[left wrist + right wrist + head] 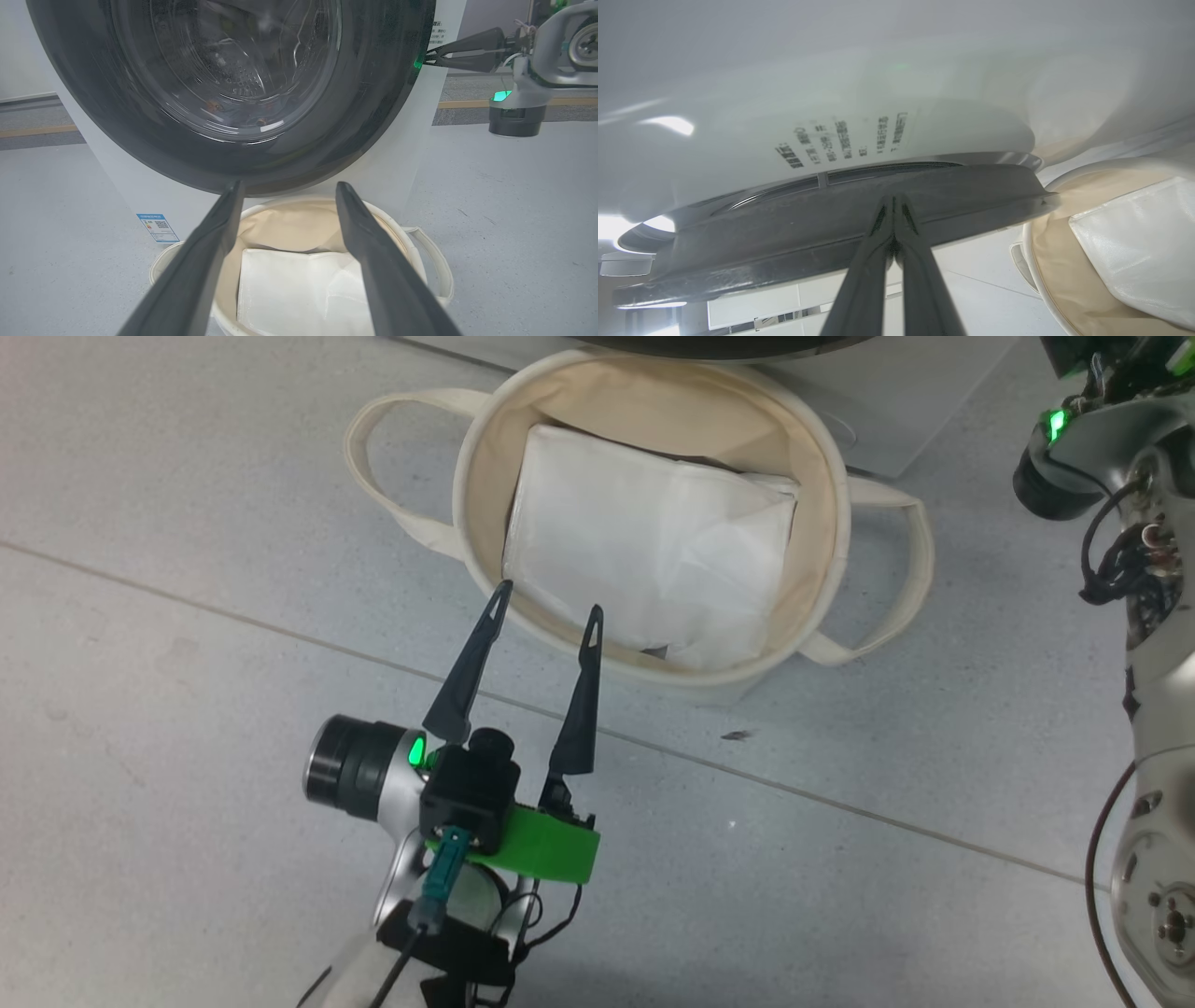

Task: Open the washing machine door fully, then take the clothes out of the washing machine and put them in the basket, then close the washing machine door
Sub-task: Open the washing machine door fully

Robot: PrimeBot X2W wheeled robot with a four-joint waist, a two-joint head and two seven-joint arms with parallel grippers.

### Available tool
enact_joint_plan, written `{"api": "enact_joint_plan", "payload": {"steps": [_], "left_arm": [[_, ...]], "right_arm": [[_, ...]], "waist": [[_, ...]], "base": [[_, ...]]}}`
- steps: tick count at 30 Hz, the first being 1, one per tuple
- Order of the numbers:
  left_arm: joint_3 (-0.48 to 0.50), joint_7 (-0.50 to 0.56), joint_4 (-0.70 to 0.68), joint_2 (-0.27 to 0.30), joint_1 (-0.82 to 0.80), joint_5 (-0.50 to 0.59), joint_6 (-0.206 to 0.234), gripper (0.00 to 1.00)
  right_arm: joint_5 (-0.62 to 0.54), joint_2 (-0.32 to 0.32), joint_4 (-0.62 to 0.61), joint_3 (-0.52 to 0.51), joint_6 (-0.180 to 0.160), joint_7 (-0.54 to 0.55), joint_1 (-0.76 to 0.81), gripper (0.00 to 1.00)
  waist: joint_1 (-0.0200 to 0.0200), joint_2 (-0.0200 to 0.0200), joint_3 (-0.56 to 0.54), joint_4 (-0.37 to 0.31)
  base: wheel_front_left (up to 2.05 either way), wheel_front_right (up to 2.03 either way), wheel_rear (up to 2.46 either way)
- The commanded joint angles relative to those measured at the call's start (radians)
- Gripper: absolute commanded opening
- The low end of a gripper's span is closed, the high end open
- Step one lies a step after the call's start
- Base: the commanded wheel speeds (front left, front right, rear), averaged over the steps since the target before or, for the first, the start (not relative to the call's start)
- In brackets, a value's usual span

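Observation:
The washing machine door [364, 116], with its glossy black rim and bulging glass, lies against the white washing machine [397, 168]. A few orange flecks low behind the glass may be the clothes [215, 105]; I cannot tell more. My right gripper [432, 58] is shut, its tips at the door's right edge. In the right wrist view the right gripper [893, 200] touches the dark rim [971, 205]. The cream basket [831, 495] stands on the floor under the door. My left gripper [549, 599] hangs open over the basket's near rim, nothing between its fingers.
A plain white folded sheet [653, 541] lies in the basket. Grey tiled floor [187, 616] spreads all around. My right arm [1148, 569] rises along the head view's right edge. A blue label sticker [158, 227] sits low on the machine's front.

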Motion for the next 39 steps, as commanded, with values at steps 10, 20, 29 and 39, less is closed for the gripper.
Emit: {"api": "enact_joint_plan", "payload": {"steps": [10,20,29,39], "left_arm": [[0.020,-0.006,-0.067,0.002,-0.003,-0.017,0.026,1.00],[0.011,-0.006,-0.078,0.002,0.004,-0.025,0.036,1.00],[0.007,-0.006,-0.083,0.002,0.000,-0.025,0.046,1.00],[0.025,-0.006,-0.077,0.002,0.011,-0.018,0.036,1.00]], "right_arm": [[0.014,0.017,-0.030,-0.008,0.000,0.000,-0.076,0.00],[0.034,0.029,-0.051,-0.015,0.000,0.020,-0.068,0.00],[0.065,0.044,-0.064,-0.019,0.000,0.070,-0.042,0.00],[0.056,0.079,-0.115,0.028,0.000,0.113,0.065,0.00]], "waist": [[-0.0001,0.0000,0.029,0.020],[-0.0001,0.0000,0.050,0.036],[-0.0001,0.0000,0.053,0.043],[-0.0001,0.0000,0.009,0.021]], "base": [[0.00,0.00,0.00],[0.00,0.00,0.00],[0.00,0.00,0.00],[0.00,0.00,0.00]]}}
